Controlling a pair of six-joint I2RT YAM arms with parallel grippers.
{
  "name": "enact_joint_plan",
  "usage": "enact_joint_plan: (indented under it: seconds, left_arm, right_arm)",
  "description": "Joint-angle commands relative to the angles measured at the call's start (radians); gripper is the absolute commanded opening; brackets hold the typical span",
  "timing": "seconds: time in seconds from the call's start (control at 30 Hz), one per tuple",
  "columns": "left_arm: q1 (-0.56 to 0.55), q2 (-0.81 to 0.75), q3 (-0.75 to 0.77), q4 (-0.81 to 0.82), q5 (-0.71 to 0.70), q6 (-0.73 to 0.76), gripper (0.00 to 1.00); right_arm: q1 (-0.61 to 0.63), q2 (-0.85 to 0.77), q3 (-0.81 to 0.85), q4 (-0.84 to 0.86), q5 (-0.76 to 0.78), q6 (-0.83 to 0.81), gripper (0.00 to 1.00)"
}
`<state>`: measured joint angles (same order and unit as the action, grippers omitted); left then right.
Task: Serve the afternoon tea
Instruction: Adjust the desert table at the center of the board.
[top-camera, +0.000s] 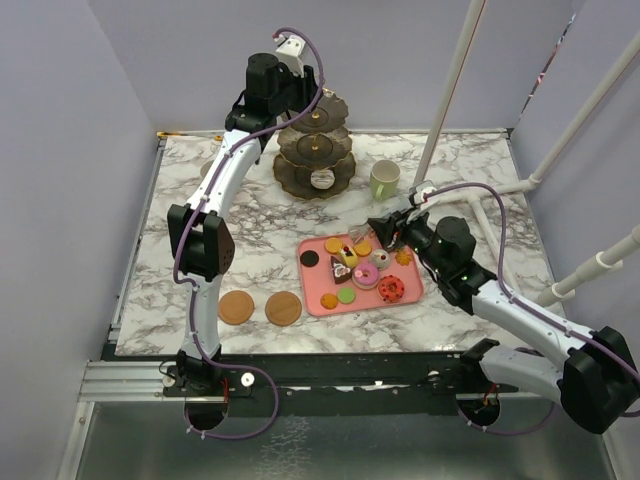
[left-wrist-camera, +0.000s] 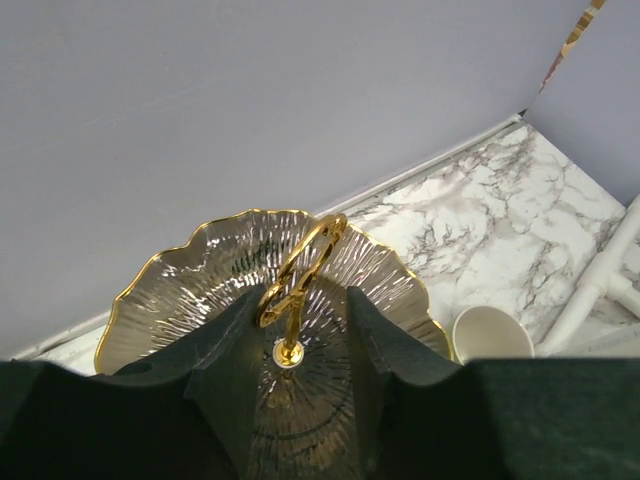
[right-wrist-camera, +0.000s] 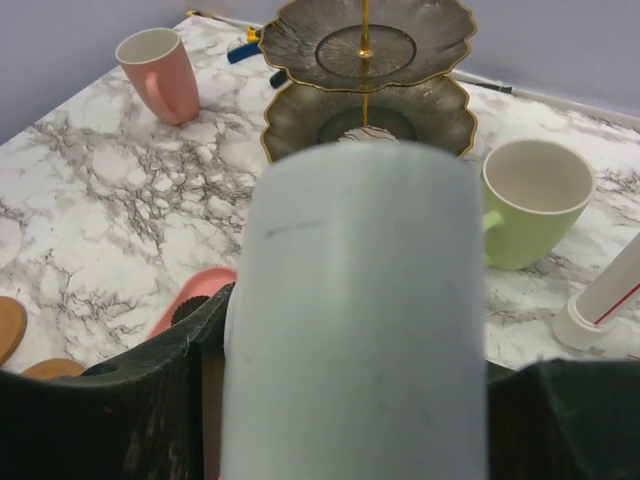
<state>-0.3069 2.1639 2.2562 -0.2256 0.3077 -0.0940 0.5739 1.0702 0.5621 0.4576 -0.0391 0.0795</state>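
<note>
— At the far end of the table (top-camera: 160, 200), what's the left gripper (left-wrist-camera: 302, 295) up to?

— It's over the top of the stand (top-camera: 313, 150), with the gold ring (left-wrist-camera: 300, 265) between its fingers. The jaws are part-way in on either side. I can't tell from here whether they pinch the ring or only straddle it.

— And the other one?

— The right gripper (top-camera: 388, 235) hangs at the far corner of the pink tray (top-camera: 312, 285). A pale blue-grey piece (right-wrist-camera: 355, 300) fills the gap between its half-spread fingers. It looks held, and I'd guess it's one of the sweets, though I can't make out which.

— So how much tea is served?

— Hardly any, I'd say. One pale piece (top-camera: 322, 179) sits on the stand's lowest tier; the upper tiers look bare. Most of the pastries (top-camera: 365, 275) lie on the tray, right of the middle of the table.

— The mugs?

— The pale-green mug (top-camera: 384, 180) stands on the marble just right of the stand, and the pink mug (right-wrist-camera: 160, 70) off to the stand's left. The two coasters (top-camera: 237, 307) lie bare at the near edge, well apart from both. So what's left is nearly all the pastries and both mugs
</note>
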Motion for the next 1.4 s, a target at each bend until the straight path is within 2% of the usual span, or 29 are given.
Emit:
enact_joint_plan:
  seconds: [0.0, 0.3, 0.57, 0.8, 0.83, 0.97, 1.0, 1.1, 1.2, 1.37]
  left_arm:
    - [0.005, -0.028, -0.029, 0.039, 0.023, -0.016, 0.37]
    - [-0.001, -0.089, -0.081, 0.048, 0.016, -0.013, 0.24]
    - [-0.005, -0.152, -0.153, 0.051, -0.006, 0.024, 0.18]
    - [-0.005, -0.169, -0.16, 0.054, 0.008, -0.005, 0.12]
    - [-0.006, -0.173, -0.165, 0.054, 0.009, -0.002, 0.13]
    - [-0.006, -0.196, -0.185, 0.054, 0.002, 0.027, 0.36]
    - [-0.005, -0.201, -0.19, 0.053, -0.007, 0.033, 0.5]
    - [-0.005, -0.208, -0.199, 0.052, -0.046, 0.036, 0.85]
    - [-0.005, -0.2, -0.2, 0.053, -0.057, 0.043, 0.95]
    - [-0.005, -0.161, -0.174, 0.052, -0.043, 0.038, 0.96]
  right_arm:
    - [-0.006, -0.041, -0.02, -0.047, 0.029, 0.018, 0.49]
    - [-0.006, -0.061, -0.04, -0.087, 0.062, 0.042, 0.49]
    - [-0.006, -0.051, -0.03, -0.095, 0.067, 0.037, 0.49]
    - [-0.006, -0.062, -0.021, -0.11, 0.073, 0.033, 0.49]
    - [-0.006, -0.065, -0.02, -0.114, 0.073, 0.032, 0.49]
    - [-0.006, -0.078, -0.019, -0.128, 0.077, 0.026, 0.49]
    - [-0.006, -0.08, -0.019, -0.128, 0.077, 0.025, 0.49]
    - [-0.006, -0.079, -0.019, -0.125, 0.078, 0.026, 0.49]
    - [-0.006, -0.075, -0.018, -0.121, 0.076, 0.029, 0.5]
    - [-0.006, -0.073, -0.015, -0.118, 0.074, 0.023, 0.5]
